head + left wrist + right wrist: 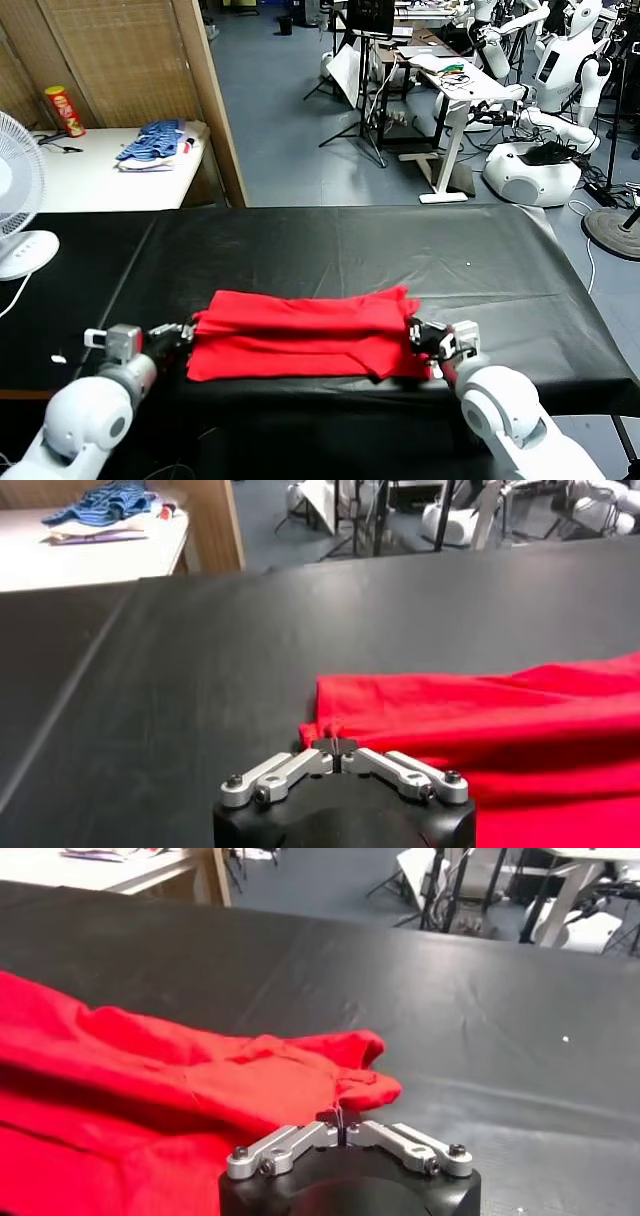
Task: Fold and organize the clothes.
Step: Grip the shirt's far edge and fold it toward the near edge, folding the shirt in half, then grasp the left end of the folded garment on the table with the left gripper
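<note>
The clothes are one red T-shirt (300, 335), lying folded into a wide band across the front of the black table (330, 250). My left gripper (186, 333) sits at the shirt's left end, its jaws shut on a corner of the red fabric (420, 715); the pinch shows in the left wrist view, where the left gripper (334, 745) meets the cloth edge. At the shirt's right end my right gripper (421, 337) is shut on a bunched red fold (250, 1083), and in the right wrist view the right gripper (340, 1116) bites the hem. No print or tag shows.
A pile of blue clothes (155, 143) and a red can (64, 110) sit on a white side table at the back left. A white fan (18, 205) stands at the left edge. Other robots and desks (530, 120) fill the floor beyond the table.
</note>
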`<state>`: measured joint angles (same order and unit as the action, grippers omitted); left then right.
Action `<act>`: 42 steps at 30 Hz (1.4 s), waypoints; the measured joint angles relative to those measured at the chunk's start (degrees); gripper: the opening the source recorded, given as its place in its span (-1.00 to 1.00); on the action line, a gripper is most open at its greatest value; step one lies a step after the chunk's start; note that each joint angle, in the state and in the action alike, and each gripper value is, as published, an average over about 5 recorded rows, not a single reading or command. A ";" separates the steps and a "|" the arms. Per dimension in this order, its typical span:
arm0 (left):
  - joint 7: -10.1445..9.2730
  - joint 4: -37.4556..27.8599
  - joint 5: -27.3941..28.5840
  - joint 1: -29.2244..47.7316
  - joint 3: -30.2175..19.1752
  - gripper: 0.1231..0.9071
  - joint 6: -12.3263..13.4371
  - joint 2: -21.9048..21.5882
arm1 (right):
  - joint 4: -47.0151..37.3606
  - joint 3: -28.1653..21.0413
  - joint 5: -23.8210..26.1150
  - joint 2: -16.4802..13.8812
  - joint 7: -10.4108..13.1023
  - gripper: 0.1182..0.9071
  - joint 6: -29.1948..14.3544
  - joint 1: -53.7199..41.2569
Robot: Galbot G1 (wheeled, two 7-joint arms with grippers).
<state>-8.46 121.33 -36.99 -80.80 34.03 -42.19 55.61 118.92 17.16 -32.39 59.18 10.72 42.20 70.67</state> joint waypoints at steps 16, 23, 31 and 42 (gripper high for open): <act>-0.21 0.60 -0.53 0.88 0.20 0.49 0.00 1.18 | -0.49 4.91 3.90 1.40 -4.47 0.71 -9.43 -1.13; 0.05 -4.85 -3.48 7.55 -1.69 0.72 0.00 3.06 | -8.24 3.15 8.21 6.18 -4.70 0.72 -11.34 -5.37; 1.04 -12.12 -5.34 13.27 -3.59 0.65 0.01 5.46 | -15.52 1.92 9.37 10.30 -4.68 0.72 -12.38 -8.35; 0.87 -18.62 -7.35 16.52 -4.03 -0.77 2.58 7.69 | -22.10 0.68 13.11 15.77 -2.66 -0.30 -15.88 -10.54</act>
<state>-7.59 102.72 -44.34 -64.28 30.00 -39.60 63.29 96.82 17.84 -19.28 74.95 8.05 26.32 60.13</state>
